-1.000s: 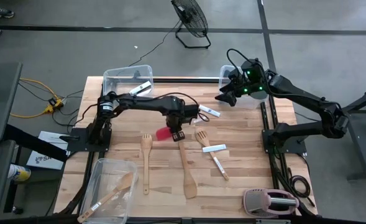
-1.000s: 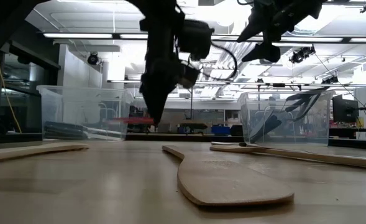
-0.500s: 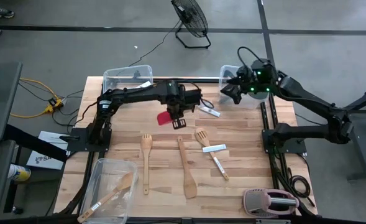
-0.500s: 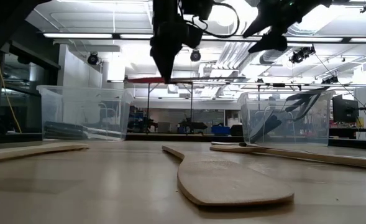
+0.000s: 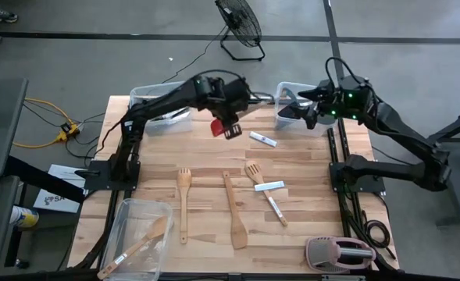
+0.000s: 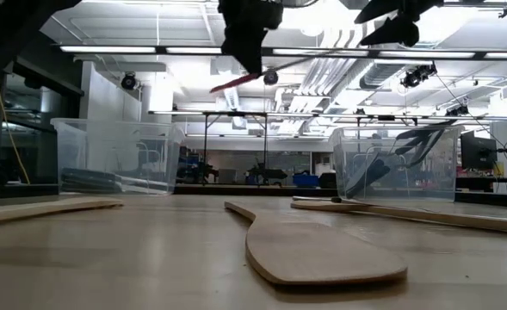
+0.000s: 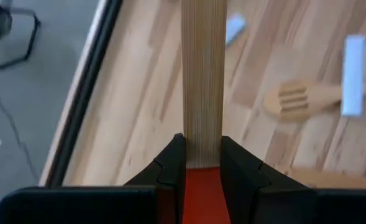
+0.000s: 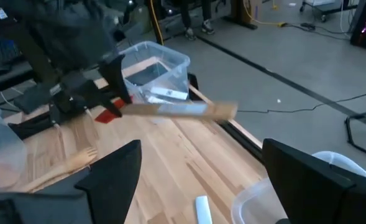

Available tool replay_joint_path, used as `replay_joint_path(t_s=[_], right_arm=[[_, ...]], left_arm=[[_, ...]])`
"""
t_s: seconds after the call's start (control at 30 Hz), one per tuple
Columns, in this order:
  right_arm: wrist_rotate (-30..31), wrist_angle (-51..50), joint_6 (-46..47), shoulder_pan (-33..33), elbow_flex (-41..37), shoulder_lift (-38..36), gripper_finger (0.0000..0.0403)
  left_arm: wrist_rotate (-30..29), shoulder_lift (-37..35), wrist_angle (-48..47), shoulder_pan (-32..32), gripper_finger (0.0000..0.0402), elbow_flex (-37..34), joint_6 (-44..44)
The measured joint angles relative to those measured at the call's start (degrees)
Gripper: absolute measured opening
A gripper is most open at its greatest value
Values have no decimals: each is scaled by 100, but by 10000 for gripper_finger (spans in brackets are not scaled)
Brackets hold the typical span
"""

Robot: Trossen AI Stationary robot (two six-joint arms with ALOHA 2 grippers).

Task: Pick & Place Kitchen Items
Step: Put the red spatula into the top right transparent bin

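Note:
My left gripper [image 5: 226, 125] hangs high over the far middle of the table, shut on the small red spatula [image 5: 217, 126], which has a red blade and a light wooden handle [image 8: 176, 110]. My right gripper [image 5: 308, 107] stands open and empty in the air over the far right bin [image 5: 292, 117]. Other kitchen items lie flat on the table: a wooden fork spoon [image 5: 183, 199], a wooden spatula [image 5: 234, 212], a forked turner [image 5: 254, 172] and small white bars [image 5: 270, 186] [image 5: 262, 139]. My left gripper pinches the red spatula between its two fingers where the wooden handle meets the red blade [image 7: 202, 158]. The fingers slant down from above. The spatula is lifted clear of the table, and its handle [image 6: 305, 62] slopes up away from the red blade [image 6: 227, 84].
A clear bin [image 5: 159, 103] stands at the far left corner. Another [image 5: 140, 234] at the near left holds a wooden spoon. A pink-and-grey toaster [image 5: 339, 254] sits at the near right edge. A fan [image 5: 241, 27] stands on the floor beyond.
My left gripper has risen from just above the table and gone toward the far edge, tipping as it went and still shut on the red spatula. The spatula has been carried high, its handle now sloping upward. My right gripper has drawn back toward the table's right edge and up.

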Motion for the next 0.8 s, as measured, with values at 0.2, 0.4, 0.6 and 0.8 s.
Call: replay_joint_path(t_s=[0.2,0.4,0.6,0.8], right_arm=[[-48,50,220,2,0,51,325],[-62,607,695,1,0,198,325],[-71,1182,1300,20,0,321,325],[-183,2134,1733,126,0,592,325]], left_arm=[[468,-26,780,133,66,162,370],[581,-44,1459,122,66,160,547],[203,-46,2016,122,66,160,511],[-22,-46,2533,122,66,160,542]])
